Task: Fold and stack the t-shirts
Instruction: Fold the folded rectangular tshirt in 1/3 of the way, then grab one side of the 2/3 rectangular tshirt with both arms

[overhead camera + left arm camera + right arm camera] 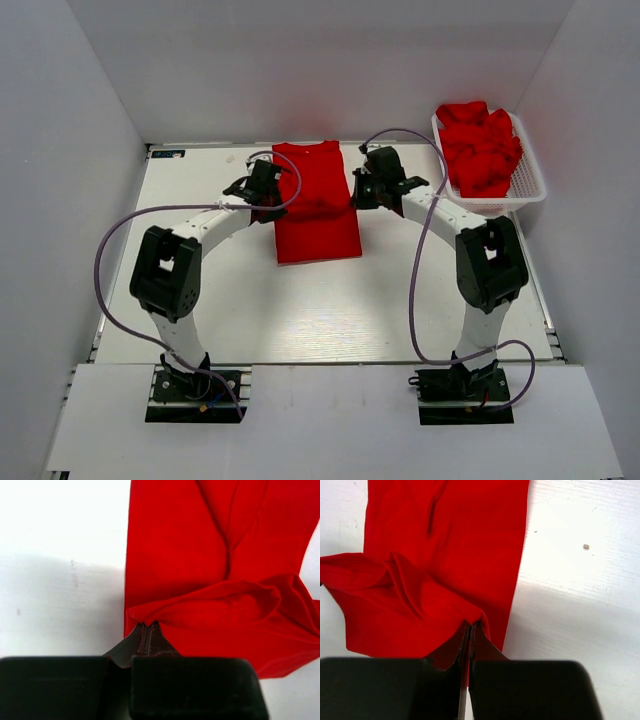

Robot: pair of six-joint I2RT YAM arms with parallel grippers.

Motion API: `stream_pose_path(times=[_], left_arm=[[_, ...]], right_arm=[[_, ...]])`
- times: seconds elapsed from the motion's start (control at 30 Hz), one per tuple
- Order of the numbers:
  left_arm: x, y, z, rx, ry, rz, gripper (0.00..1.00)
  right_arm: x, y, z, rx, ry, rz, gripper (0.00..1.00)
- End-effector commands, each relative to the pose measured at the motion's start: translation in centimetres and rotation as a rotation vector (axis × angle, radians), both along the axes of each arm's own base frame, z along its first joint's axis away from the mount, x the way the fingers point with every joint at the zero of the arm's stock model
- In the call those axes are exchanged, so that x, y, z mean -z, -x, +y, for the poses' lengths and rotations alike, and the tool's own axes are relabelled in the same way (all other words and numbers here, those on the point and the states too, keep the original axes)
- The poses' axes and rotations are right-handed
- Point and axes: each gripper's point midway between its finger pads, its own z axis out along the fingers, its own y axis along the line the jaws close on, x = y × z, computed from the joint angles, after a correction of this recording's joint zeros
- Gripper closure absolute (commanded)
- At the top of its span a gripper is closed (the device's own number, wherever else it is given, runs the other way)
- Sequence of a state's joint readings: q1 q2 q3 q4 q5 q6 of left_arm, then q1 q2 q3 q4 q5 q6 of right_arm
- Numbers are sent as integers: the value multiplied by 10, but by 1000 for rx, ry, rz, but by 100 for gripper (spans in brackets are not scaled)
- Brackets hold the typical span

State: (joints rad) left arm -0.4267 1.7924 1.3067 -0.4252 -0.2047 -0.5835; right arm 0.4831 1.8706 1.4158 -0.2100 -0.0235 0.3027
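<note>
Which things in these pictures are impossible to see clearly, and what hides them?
Top view: how many crumpled t-shirts fill the mesh basket; they overlap in one heap.
Top view: where the left gripper and right gripper pinch the laid-out t-shirt; they cover it.
Wrist views: that t-shirt's far part; cut by the frame edge.

White surface (300,310): matte, rectangular.
- You have one red t-shirt (318,225) lying on it, far of centre, folded to long narrow strip, long axis running away from you.
- Near hem flat, roughly square to front edge.
- Mid-length fabric rucked up off surface at both side edges. Rest lies flat.
- White mesh basket (530,190) at far right corner, apart from t-shirt.
- Small dark label (168,154) at far left corner.
</note>
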Motion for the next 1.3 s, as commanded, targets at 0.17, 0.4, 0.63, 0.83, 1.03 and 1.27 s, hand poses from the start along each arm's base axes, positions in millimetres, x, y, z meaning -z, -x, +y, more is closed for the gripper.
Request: stream_pose_path(times=[0.17, 0.4, 0.63, 0.83, 1.03, 1.27], left_arm=[[-6, -30, -10, 43, 52, -42, 100], [14, -44, -10, 40, 54, 3, 100], [-5, -84, 15, -75, 67, 13, 25], [-57, -97, 45, -157, 42, -71, 0], [-36, -40, 37, -64, 115, -17, 0], [-1, 30, -4, 151, 247, 91, 0]], right_arm=[[-3, -28, 8, -25, -50, -6, 100], [11, -47, 13, -4, -73, 2, 100], [5, -90, 12, 93, -101, -40, 42], [-30, -96, 7, 72, -117, -106, 10], [-6, -21, -12, 5, -112, -26, 10], [17, 53, -23, -77, -142, 72, 10]])
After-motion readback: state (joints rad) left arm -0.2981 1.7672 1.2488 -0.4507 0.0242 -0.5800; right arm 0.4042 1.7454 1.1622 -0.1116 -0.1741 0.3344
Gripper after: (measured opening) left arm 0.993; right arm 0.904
